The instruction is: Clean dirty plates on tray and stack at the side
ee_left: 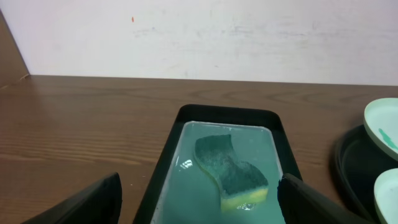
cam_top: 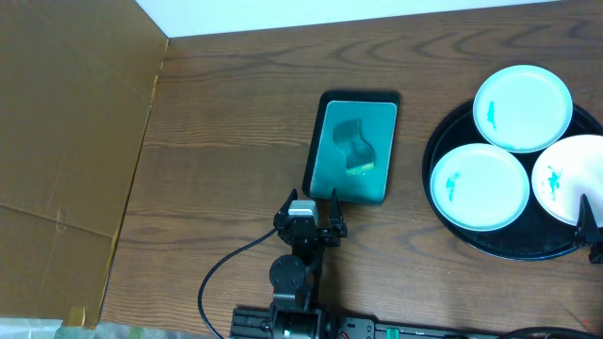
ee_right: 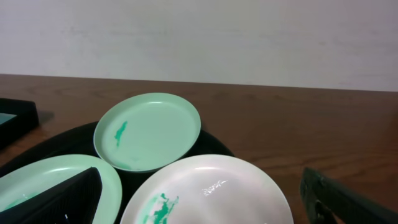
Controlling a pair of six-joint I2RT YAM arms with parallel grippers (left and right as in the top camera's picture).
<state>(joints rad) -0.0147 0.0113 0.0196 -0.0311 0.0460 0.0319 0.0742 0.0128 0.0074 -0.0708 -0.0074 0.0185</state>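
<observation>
Three smeared plates (cam_top: 480, 186) fill the tray (cam_top: 509, 245), rightmost one cropped

My left jaws stand spread above the wooden table (cam_top: 226, 122), just short of the near end of the small teal tray (cam_top: 379, 122), where a sponge (cam_top: 356, 149) lies (waisted, yellow along one edge). To the right, the round black tray (cam_top: 443, 132) carries three teal-smeared plates (cam_top: 523, 108), crowded together. My right jaws barely show at the frame's edge.

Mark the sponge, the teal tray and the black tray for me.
sponge (ee_left: 231, 173), left wrist view, dark top face.
teal tray (cam_top: 360, 95), overhead view, far rim.
black tray (cam_top: 450, 127), overhead view, bare left floor.
</observation>
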